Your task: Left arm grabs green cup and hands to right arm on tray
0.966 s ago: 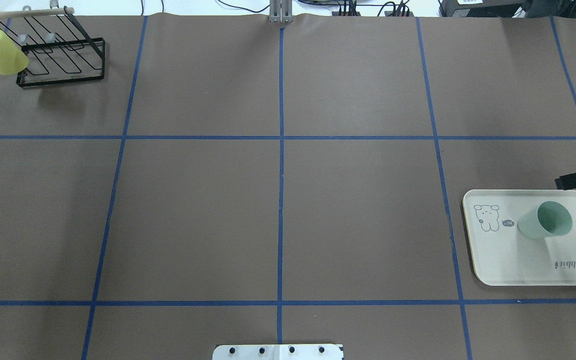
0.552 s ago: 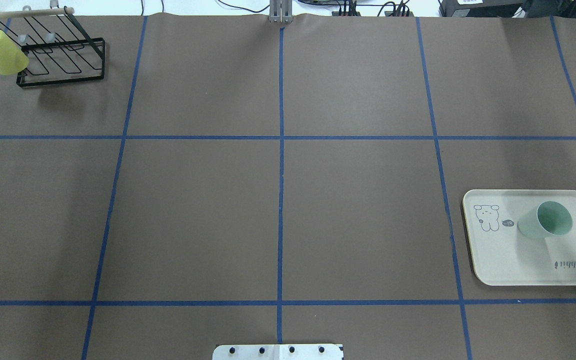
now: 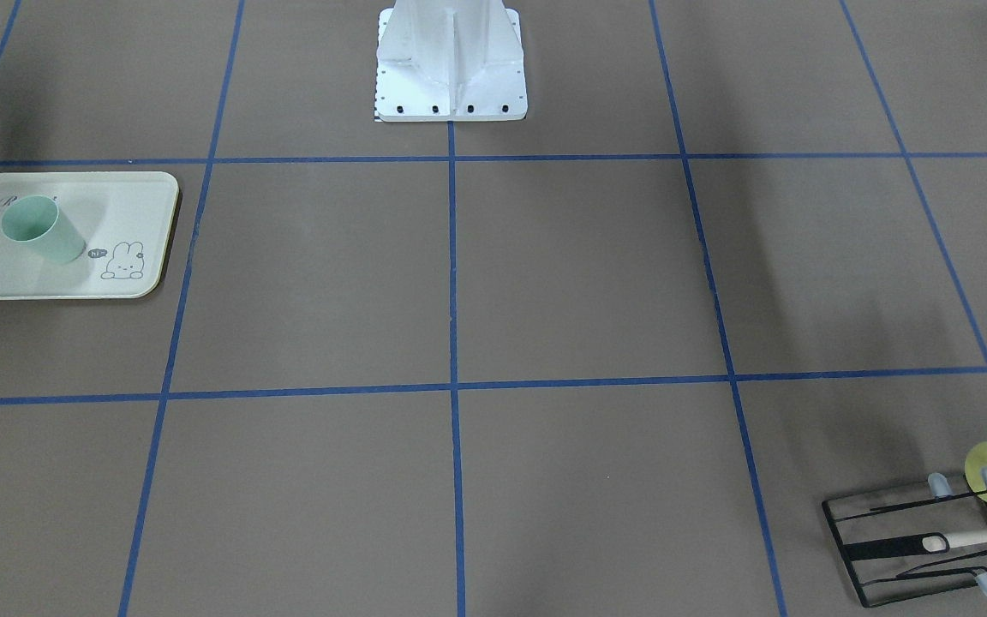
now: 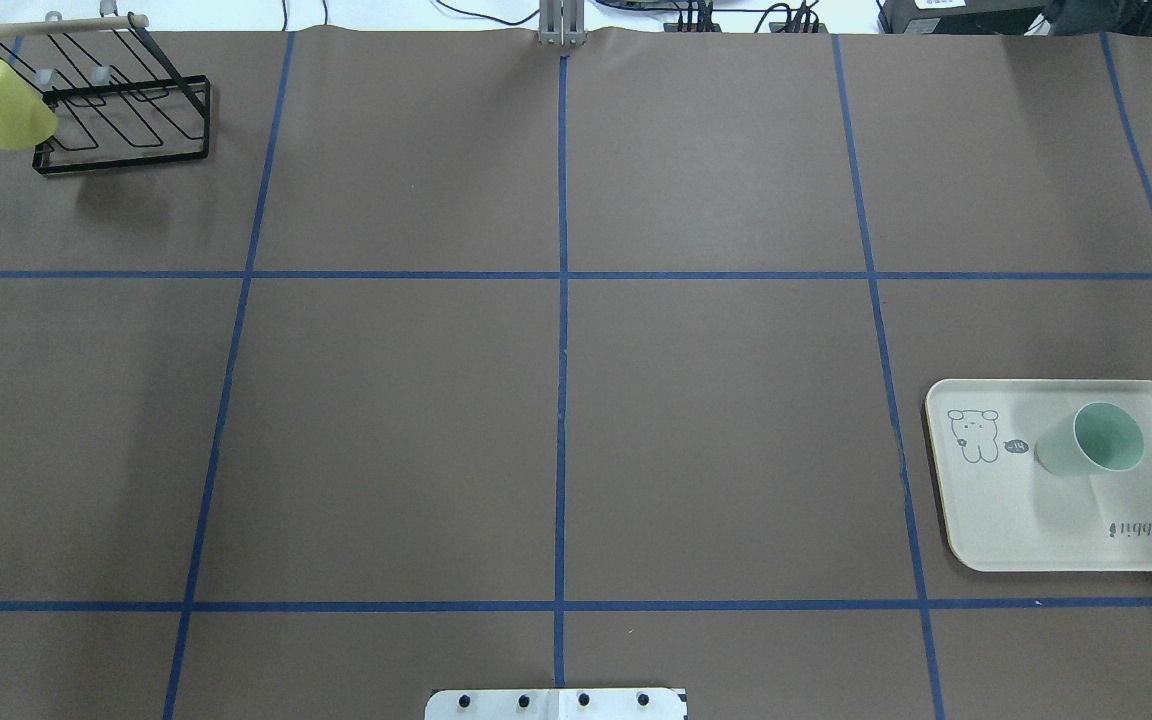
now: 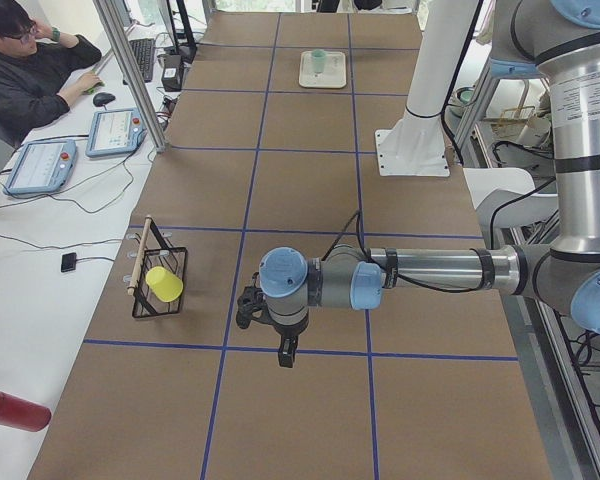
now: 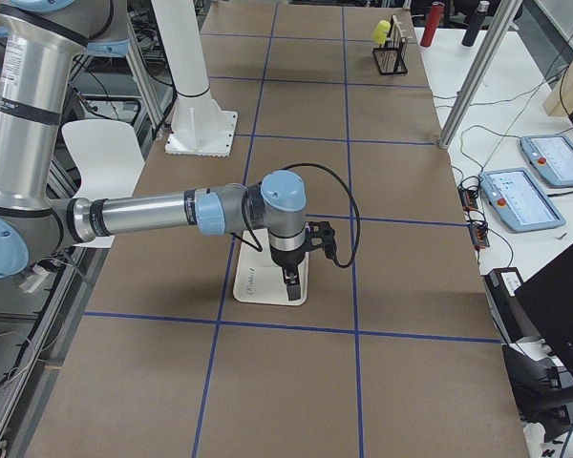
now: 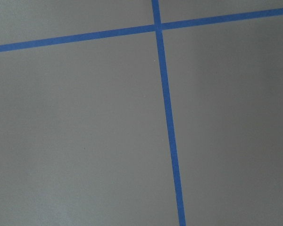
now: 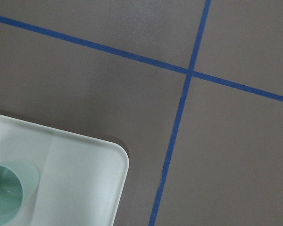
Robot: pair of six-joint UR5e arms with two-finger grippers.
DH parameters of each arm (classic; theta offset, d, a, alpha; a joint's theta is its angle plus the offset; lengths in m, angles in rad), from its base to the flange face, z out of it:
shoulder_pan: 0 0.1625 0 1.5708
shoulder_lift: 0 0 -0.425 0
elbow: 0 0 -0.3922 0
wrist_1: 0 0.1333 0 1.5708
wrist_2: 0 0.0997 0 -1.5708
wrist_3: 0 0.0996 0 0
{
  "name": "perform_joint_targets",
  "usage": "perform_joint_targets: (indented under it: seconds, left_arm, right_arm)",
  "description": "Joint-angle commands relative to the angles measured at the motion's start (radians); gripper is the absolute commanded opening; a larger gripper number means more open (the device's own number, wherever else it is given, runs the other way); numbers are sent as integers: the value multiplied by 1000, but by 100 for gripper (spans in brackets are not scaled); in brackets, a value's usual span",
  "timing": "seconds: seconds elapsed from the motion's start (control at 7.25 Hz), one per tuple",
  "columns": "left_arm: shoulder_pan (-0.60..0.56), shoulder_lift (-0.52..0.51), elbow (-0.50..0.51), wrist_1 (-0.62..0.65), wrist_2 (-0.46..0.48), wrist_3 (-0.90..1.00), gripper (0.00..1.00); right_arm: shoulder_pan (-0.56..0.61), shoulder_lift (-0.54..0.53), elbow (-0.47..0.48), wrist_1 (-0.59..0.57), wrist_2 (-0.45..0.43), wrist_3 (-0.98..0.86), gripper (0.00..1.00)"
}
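Note:
The green cup (image 4: 1091, 452) stands open side up on the tray (image 4: 1016, 520) at the table's right. Both also show in the front view, cup (image 3: 41, 230) on tray (image 3: 56, 278), and in the right wrist view, cup (image 8: 7, 193) and tray (image 8: 85, 179). My right gripper (image 6: 291, 284) shows only in the exterior right view, above the tray's edge; I cannot tell if it is open or shut. My left gripper (image 5: 285, 352) shows only in the exterior left view, pointing down over bare table; I cannot tell its state either. The left wrist view shows only table.
A black wire rack (image 4: 121, 110) with a yellow-green cup (image 4: 4, 105) on it stands at the far left corner. The robot's white base (image 3: 451, 60) is at the near middle edge. An operator (image 5: 20, 80) sits at a side desk with tablets.
The right gripper, seen one second ago at the overhead view's right edge beside the tray, has moved out of that view. The green cup and tray have not moved.

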Motion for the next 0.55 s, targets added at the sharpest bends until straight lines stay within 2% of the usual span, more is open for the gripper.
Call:
perform_joint_targets:
  seconds: [0.0,0.41]
  left_arm:
    - [0,0,0,0,-2,0,100]
    - [0,-3,0,0,0,0,100]
  right_arm:
    - [17,-2,-66,-25,46,-17,100]
    - [17,6,-77,-25,49,-12,100]
